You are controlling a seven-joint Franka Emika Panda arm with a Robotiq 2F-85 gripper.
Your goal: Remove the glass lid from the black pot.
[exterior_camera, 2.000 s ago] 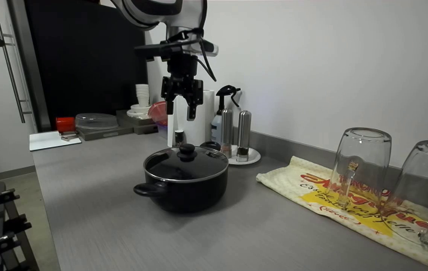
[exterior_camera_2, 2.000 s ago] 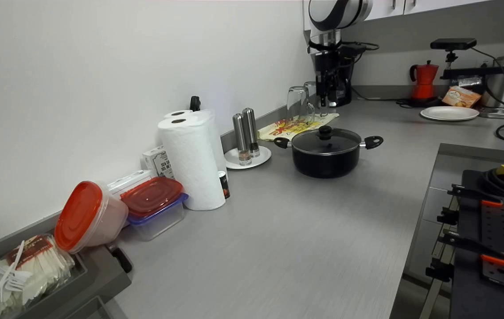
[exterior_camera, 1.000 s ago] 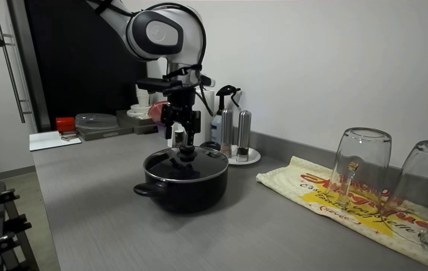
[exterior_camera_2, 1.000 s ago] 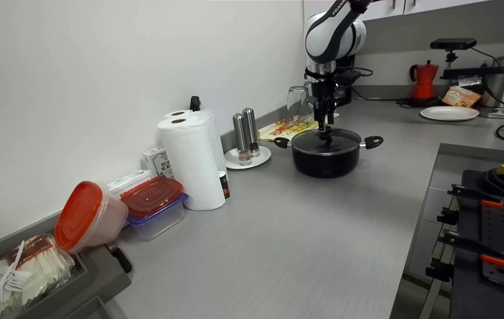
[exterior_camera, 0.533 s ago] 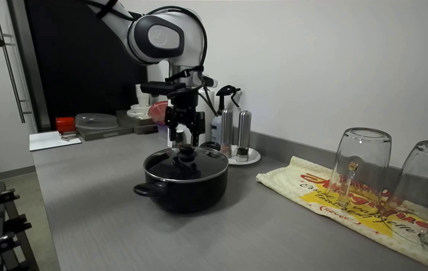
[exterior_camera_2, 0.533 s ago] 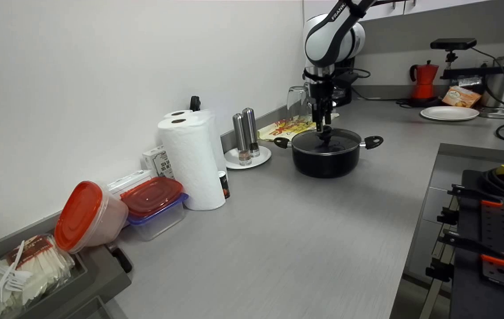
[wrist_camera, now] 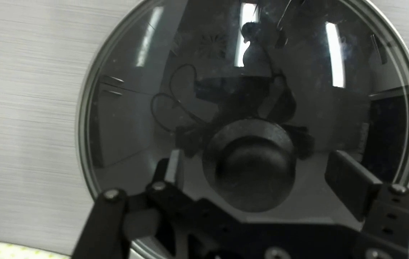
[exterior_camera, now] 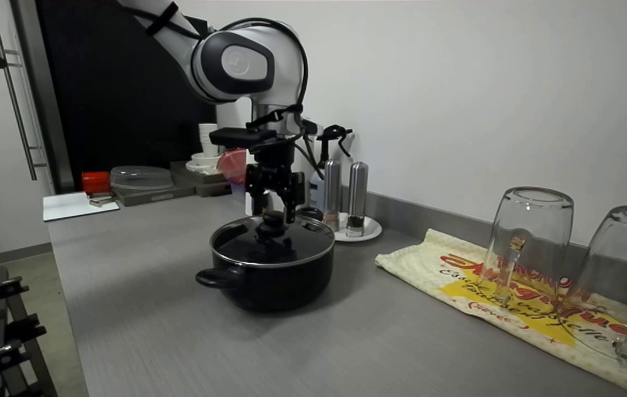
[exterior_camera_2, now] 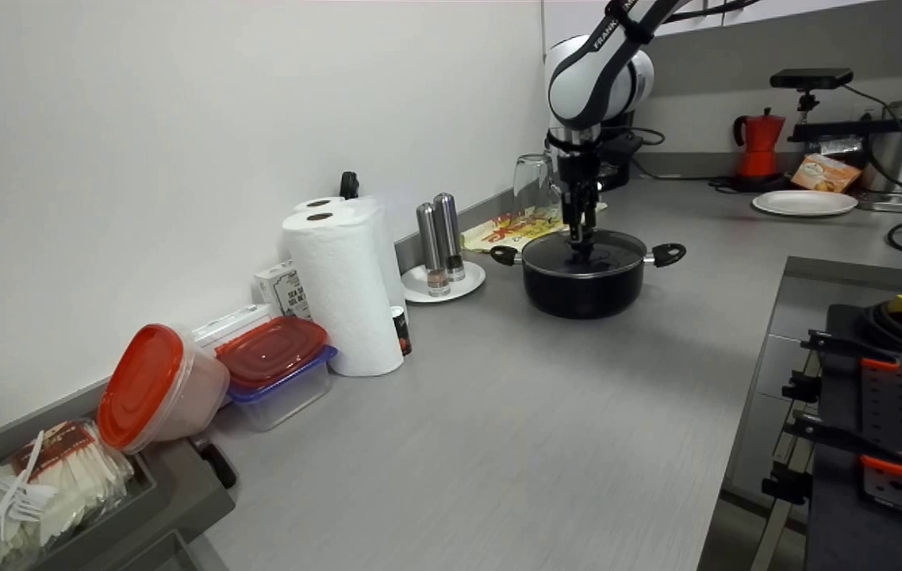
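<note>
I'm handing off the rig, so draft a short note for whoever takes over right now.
Fingers: open, on either side of the lid's black knob, with a gap on both sides in the wrist view.
Glass lid: on the black pot, which stands on the grey counter.
Done: fingers lined up at the knob; nothing gripped yet.
Left: close on the knob, lift the lid off, probably set it down clear of the pot.

Wrist view looks down close — both exterior views share the pot (exterior_camera: 280, 288).
</note>
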